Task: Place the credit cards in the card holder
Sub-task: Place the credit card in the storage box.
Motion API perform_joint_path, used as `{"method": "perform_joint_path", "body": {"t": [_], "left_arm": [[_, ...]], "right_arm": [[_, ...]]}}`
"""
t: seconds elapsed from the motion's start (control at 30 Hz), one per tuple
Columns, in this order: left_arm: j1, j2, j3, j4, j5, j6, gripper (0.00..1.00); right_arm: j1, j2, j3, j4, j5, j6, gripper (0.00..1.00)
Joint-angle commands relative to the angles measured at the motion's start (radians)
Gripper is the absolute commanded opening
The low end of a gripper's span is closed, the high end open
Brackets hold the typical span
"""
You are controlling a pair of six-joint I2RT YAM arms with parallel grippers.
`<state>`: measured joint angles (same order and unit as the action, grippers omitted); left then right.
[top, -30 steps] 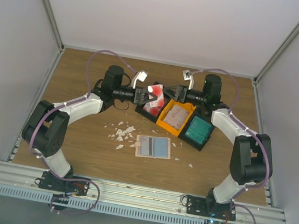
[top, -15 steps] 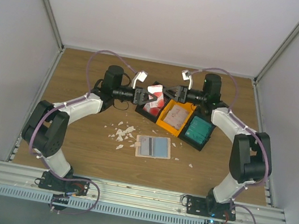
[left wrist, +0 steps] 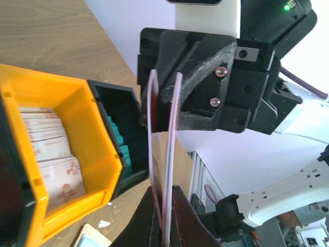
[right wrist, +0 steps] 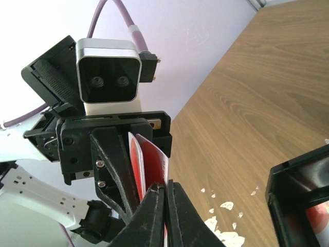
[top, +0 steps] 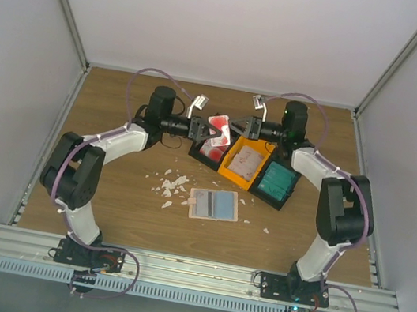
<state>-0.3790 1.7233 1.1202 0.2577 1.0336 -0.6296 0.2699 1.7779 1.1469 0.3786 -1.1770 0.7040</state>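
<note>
Credit cards (right wrist: 153, 160), two of them with red-and-white faces, are held in the air between both arms, above the black bin (top: 195, 152) at the left end of a row of three bins near the middle of the table (top: 120, 109). They stand on edge with their faces upright, and their short width runs left to right from one set of fingers to the other. The left gripper (left wrist: 164, 198) has its fingers shut on one long side of the credit cards. The left wrist view shows the two cards pinched together there and splaying slightly apart toward the far side. The right gripper (right wrist: 165, 193) meets them head-on from the opposite side, its fingers drawn together on the cards' other long side; whether it pinches one card or both cannot be told. More cards lie stacked in the orange bin (left wrist: 95, 139) and in the black bin beyond it. The card holder (top: 214, 204) lies open and flat on the table, well apart from the fingers on the side toward the arm bases and lower down, with white scraps (top: 172, 184) just to its left. Its long axis runs left to right. It sits about midway between the arms, so neither arm is clearly nearer. The coming move probably needs one arm to let go and the other to carry a card down toward the bases and lay it flat.
</note>
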Motion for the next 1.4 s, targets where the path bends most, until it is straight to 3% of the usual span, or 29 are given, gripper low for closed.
{"method": "perform_joint_path", "body": {"t": [0.0, 0.2, 0.53, 1.0, 1.37], "left_arm": [[0.016, 0.06, 0.054, 0.042, -0.022, -0.035, 0.03], [0.047, 0.149, 0.084, 0.026, -0.002, -0.037, 0.07], [0.082, 0.289, 0.131, 0.031, 0.014, -0.045, 0.07], [0.09, 0.361, 0.136, 0.084, 0.036, -0.068, 0.11], [0.079, 0.371, 0.149, 0.031, -0.05, -0.018, 0.08]], "right_arm": [[0.021, 0.059, 0.041, 0.054, -0.049, 0.085, 0.01], [-0.024, 0.138, 0.072, 0.133, -0.003, 0.178, 0.01], [-0.072, 0.249, 0.198, -0.047, 0.079, 0.088, 0.01], [-0.126, 0.273, 0.222, -0.114, 0.081, 0.028, 0.0], [-0.127, 0.225, 0.223, -0.257, 0.208, -0.103, 0.01]]}}
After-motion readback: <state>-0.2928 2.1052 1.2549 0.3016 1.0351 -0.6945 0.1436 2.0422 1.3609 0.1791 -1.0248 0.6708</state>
